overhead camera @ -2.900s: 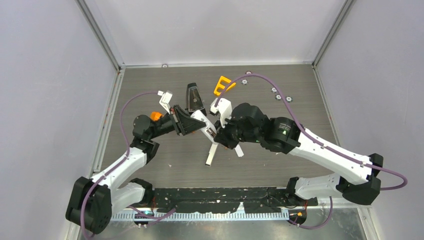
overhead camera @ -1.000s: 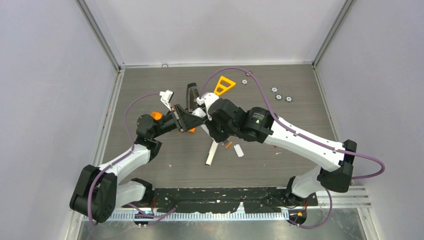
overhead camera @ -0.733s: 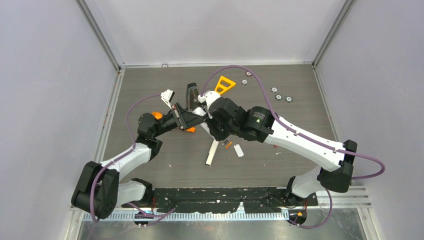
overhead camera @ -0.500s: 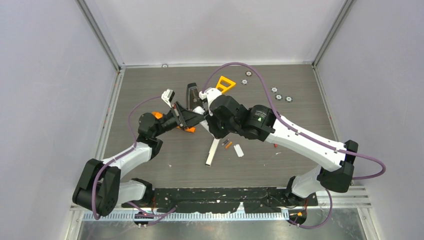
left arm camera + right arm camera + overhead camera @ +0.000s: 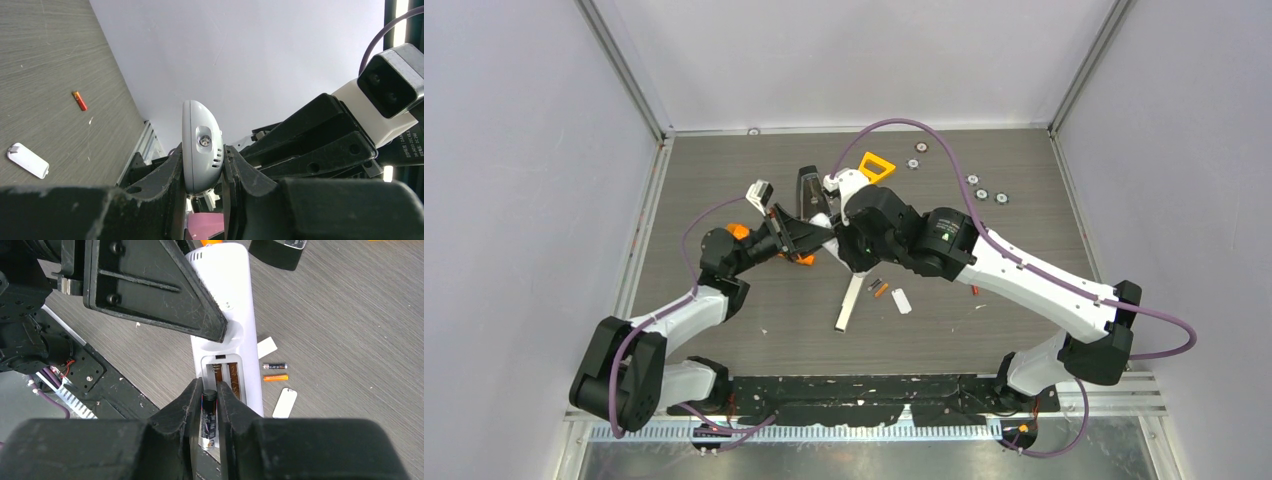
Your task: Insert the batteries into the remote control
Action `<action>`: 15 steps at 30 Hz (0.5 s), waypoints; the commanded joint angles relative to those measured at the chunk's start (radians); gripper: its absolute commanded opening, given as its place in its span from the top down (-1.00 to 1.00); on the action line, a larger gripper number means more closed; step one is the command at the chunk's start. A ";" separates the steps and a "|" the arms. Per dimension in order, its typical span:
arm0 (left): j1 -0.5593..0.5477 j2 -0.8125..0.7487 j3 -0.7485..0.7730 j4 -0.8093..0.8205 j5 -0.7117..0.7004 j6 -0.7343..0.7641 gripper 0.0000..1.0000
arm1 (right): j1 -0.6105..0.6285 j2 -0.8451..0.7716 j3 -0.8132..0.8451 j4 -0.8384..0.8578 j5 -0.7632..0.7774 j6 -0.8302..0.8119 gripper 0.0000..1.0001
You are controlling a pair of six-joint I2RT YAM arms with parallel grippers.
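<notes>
Right gripper [image 5: 210,386] is closed on a black battery [image 5: 209,412], pinched lengthwise between its two fingers at the lower middle of the right wrist view. The battery sits over the lower end of the open compartment [image 5: 226,376] in the back of a white remote [image 5: 227,295]; whether it touches the remote cannot be told. The compartment's two slots are exposed.

Left gripper [image 5: 202,170] is clamped on the rounded end of the remote [image 5: 200,135], one finger on each flat face, holding it up off the desk [image 5: 350,340]. In the top view both grippers meet just above the centre of the frame, almost touching.

A dark grey battery [image 5: 275,366] and an orange battery [image 5: 275,377] lie side by side on the desk, to the right of the remote. Just below them lies a small white cover [image 5: 285,402]. A red battery [image 5: 79,100] lies apart, at the left of the left wrist view.
</notes>
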 commanded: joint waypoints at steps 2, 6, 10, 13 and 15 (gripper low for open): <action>-0.004 -0.032 -0.007 0.059 0.054 -0.030 1.00 | -0.020 0.000 0.016 0.058 0.089 0.008 0.58; -0.004 -0.031 -0.009 -0.005 0.055 -0.027 1.00 | -0.026 0.008 0.009 0.071 0.092 0.018 0.61; -0.004 -0.022 -0.015 -0.021 0.052 -0.035 1.00 | -0.031 0.010 -0.005 0.086 0.077 0.020 0.63; -0.003 -0.012 -0.014 -0.004 0.049 -0.039 1.00 | -0.033 0.013 -0.011 0.087 0.055 0.015 0.63; -0.003 -0.005 -0.012 0.017 0.048 -0.039 1.00 | -0.034 0.010 -0.014 0.086 0.033 0.012 0.63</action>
